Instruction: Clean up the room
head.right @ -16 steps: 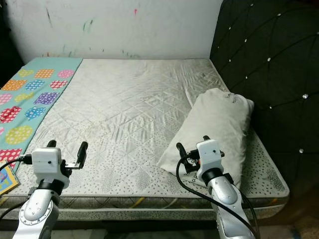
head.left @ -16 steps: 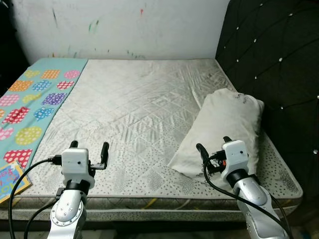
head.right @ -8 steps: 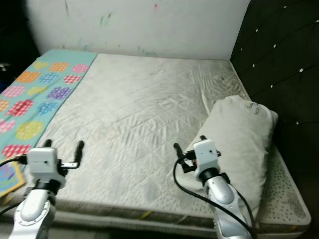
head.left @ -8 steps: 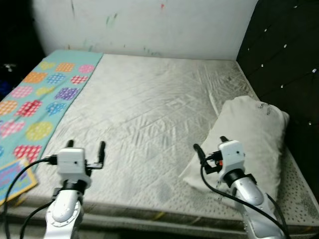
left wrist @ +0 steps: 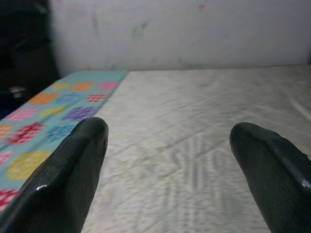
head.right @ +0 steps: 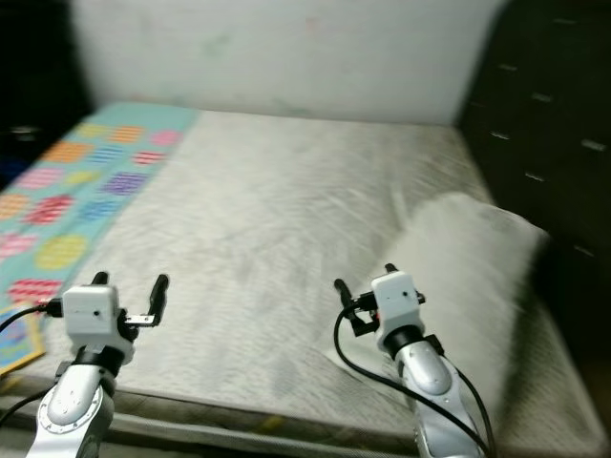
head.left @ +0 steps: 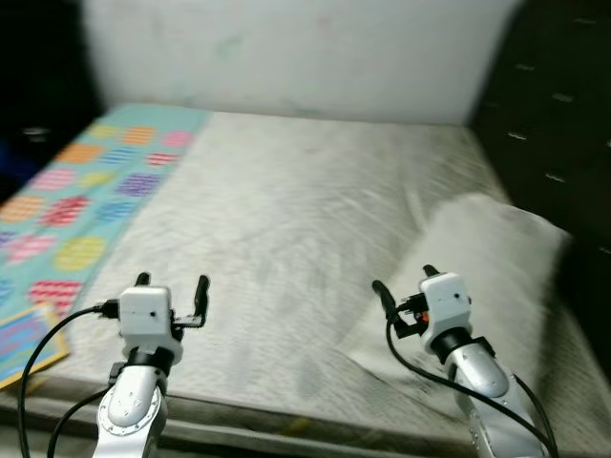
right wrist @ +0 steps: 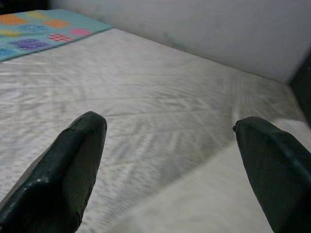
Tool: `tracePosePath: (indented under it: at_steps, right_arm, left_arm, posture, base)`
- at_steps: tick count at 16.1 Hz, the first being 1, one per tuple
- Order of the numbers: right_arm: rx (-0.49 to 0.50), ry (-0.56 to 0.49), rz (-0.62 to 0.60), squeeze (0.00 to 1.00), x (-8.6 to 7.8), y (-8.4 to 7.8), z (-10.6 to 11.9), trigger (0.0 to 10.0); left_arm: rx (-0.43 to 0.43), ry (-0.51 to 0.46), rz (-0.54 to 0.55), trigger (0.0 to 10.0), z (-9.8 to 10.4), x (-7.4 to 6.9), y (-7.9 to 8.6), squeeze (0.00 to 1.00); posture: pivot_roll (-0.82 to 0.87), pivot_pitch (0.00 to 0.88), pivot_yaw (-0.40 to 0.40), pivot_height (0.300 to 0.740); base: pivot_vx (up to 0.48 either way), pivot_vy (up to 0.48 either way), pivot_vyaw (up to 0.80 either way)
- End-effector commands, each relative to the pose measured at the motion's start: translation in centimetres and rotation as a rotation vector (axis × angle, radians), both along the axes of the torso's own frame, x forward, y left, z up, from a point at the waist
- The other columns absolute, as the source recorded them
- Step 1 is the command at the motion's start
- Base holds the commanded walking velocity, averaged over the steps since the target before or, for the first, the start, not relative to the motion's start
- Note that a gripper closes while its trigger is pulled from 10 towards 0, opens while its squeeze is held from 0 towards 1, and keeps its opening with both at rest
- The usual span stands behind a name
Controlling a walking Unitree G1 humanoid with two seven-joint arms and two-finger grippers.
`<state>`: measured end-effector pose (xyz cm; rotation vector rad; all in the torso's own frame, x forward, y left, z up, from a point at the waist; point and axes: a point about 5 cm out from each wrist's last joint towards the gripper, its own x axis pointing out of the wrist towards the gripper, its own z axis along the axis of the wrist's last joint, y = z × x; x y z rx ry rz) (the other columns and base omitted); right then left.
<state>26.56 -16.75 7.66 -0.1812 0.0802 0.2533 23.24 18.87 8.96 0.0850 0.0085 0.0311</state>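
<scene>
Hovering over the mattress (head.left: 286, 210), the left gripper (head.left: 172, 286) and right gripper (head.left: 405, 283) are gaping wide, holding nothing, beside the pillow (head.left: 487, 258)

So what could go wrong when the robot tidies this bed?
The pillow lies near the mattress edge by the right gripper, so a clumsy push might slide it off. The colourful book at the corner near the left gripper could get knocked down too. The head views are blurry, so reaching now might miss.
</scene>
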Motion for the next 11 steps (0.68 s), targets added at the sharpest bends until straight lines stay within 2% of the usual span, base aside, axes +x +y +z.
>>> tracePosePath:
  at_steps: [1, 9, 11]
  right_arm:
    - [-0.006, -0.017, 0.008, 0.0, 0.3, 0.0, 0.5, 10.0]
    - [-0.008, -0.004, -0.018, 0.0, 0.2, 0.0, 0.3, 10.0]
    - [-0.013, 0.003, -0.053, 0.0, 0.3, -0.6, 0.2, 10.0]
  left_arm:
    - [0.004, -0.006, 0.017, 10.0, 0.3, 0.1, 0.3, 0.0]
    - [0.009, 0.009, 0.045, 10.0, 0.0, -0.2, 0.8, 0.0]
    - [0.005, 0.033, 0.049, 10.0, -0.3, -0.8, 1.6, 0.0]
  posture:
    - [-0.14, 0.0, 0.003, 0.74]
    - [-0.13, 0.0, -0.003, 0.74]
    - [-0.13, 0.0, -0.003, 0.74]
  base:
    - [0.0, 0.0, 0.0]
    - [0.0, 0.0, 0.0]
    - [0.0, 0.0, 0.0]
